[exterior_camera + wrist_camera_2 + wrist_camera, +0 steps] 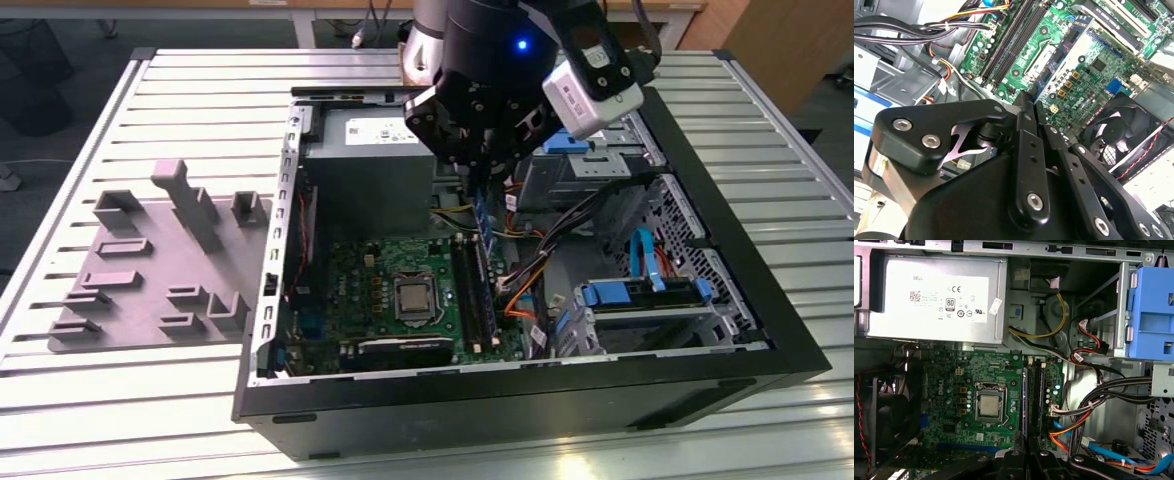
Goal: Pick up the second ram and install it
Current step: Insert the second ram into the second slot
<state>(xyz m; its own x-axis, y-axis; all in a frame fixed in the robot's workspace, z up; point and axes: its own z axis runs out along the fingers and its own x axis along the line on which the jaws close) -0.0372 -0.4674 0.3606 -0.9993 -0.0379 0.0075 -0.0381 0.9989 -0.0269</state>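
Exterior view: tool (489,180) holds ram (486,232) upright.

My exterior view looks down from above on the whole open case (747,345), both wrist views close over its motherboard (979,390).
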